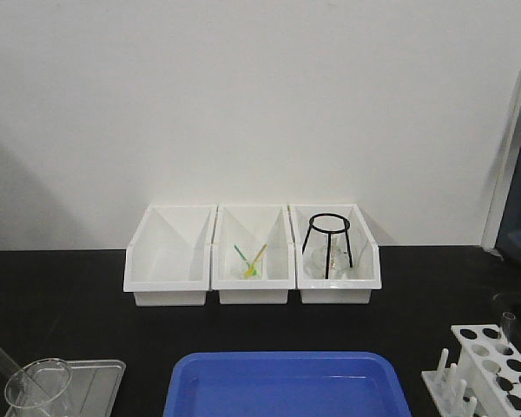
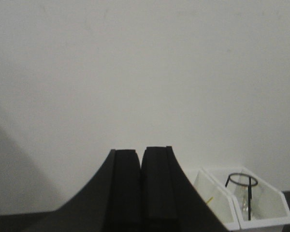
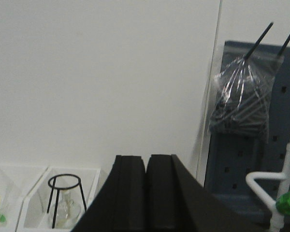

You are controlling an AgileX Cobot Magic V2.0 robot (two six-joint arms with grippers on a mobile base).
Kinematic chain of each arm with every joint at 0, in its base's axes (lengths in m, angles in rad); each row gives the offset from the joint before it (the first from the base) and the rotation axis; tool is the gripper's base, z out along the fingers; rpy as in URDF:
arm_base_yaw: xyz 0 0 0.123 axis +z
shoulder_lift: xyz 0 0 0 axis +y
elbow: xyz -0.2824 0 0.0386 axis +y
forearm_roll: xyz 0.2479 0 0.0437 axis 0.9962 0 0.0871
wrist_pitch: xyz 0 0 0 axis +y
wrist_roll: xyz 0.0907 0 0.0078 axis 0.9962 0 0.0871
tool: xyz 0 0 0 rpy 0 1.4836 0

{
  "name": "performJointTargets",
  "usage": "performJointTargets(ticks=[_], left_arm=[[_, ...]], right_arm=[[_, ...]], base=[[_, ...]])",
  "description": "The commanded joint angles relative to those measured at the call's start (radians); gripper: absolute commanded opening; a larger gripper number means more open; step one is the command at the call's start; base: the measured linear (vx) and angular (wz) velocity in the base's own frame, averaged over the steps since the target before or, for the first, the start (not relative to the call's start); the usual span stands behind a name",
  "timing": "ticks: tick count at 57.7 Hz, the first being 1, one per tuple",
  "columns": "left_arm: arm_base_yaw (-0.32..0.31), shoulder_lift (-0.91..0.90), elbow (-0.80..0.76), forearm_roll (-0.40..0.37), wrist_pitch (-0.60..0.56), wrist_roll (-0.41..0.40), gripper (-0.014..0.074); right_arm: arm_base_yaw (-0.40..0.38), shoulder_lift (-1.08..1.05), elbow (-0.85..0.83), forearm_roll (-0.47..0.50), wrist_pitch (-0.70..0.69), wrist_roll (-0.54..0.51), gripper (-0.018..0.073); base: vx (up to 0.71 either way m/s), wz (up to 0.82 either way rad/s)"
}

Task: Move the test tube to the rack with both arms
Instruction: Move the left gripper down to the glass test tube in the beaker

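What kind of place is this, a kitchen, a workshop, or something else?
Most likely a chemistry laboratory bench. A white test-tube rack stands at the right of the black worktop, a clear glass beaker sits at the left, and a black wire tripod stands in the rightmost white bin.

Three bins [image 1: 253, 294] by the wall (wire stand [image 1: 329, 246] in the right one); tray [image 1: 286, 358] nearer; a tube [image 1: 508, 328] stands in the rack [image 1: 484, 342].

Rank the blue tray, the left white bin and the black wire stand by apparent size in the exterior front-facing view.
1. Blue tray: largest, though nearest the camera and cut off by the picture's lower edge.
2. Left white bin.
3. Black wire stand: smallest; it fits inside the right white bin.
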Motion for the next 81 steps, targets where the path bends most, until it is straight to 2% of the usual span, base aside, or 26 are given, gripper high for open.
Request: performJointTargets(ticks=[1,8,15,21,29,33,41,45,52,59,66,70,73,81], left_arm=[[0.002,0.053,-0.048,-0.002,-0.067,-0.001,0.0008],[0.002,0.084,-0.05,-0.002,-0.067,-0.001,0.0043],[0.002,0.095,-0.049,-0.002,-0.066,-0.001,0.0132],[0.002,0.097,-0.049,-0.006,-0.065,-0.001,0.0248],[0.002,0.097,-0.049,-0.009,-0.052,-0.001,0.0442],[0.002,0.097,-0.049,-0.009,-0.053,-0.001,0.0512],[0.002,0.097,-0.049,-0.009,-0.067,-0.001,0.0588],[0.002,0.097,-0.049,-0.01,-0.088,-0.02,0.0589],[0.002,0.097,-0.047,-0.01,-0.085,-0.121,0.0587],[0.002,0.097,0.009,-0.01,-0.084,-0.243,0.0587],[0.002,0.097,0.161,-0.022,-0.104,-0.404,0.0587],[0.002,0.097,0.268,-0.081,-0.165,-0.524,0.0587],[0.002,0.098,0.34,-0.131,-0.229,-0.576,0.0587],[0.002,0.143,0.453,-0.285,-0.378,-0.538,0.0587]], right_arm=[[-0.004,0.03,-0.039,0.0,-0.118,-0.011,-0.0001],[-0.004,0.041,-0.039,0.0,-0.117,-0.009,0.004],[-0.004,0.042,-0.039,0.0,-0.115,-0.009,0.0127],[-0.004,0.043,-0.039,0.0,-0.107,-0.006,0.0258],[-0.004,0.043,-0.039,0.0,-0.111,-0.001,0.0494],[-0.004,0.043,-0.039,0.0,-0.119,-0.001,0.0587],[-0.004,0.043,-0.039,0.0,-0.14,-0.001,0.0678],[-0.004,0.043,-0.039,0.0,-0.142,-0.001,0.068],[-0.004,0.043,-0.039,0.0,-0.135,-0.001,0.0659],[-0.004,0.043,-0.039,0.0,-0.129,-0.001,0.062],[-0.004,0.043,-0.039,0.0,-0.127,-0.001,0.0567],[-0.004,0.043,-0.039,0.0,-0.125,-0.001,0.054],[-0.004,0.043,-0.039,0.0,-0.121,-0.001,0.0517],[-0.004,0.043,-0.039,0.0,-0.121,-0.001,0.0473]], base=[[0.0,0.0],[0.0,0.0],[0.0,0.0],[0.0,0.0],[0.0,0.0],[0.0,0.0],[0.0,0.0],[0.0,0.0],[0.0,0.0],[0.0,0.0],[0.0,0.0],[0.0,0.0],[0.0,0.0],[0.0,0.0]])
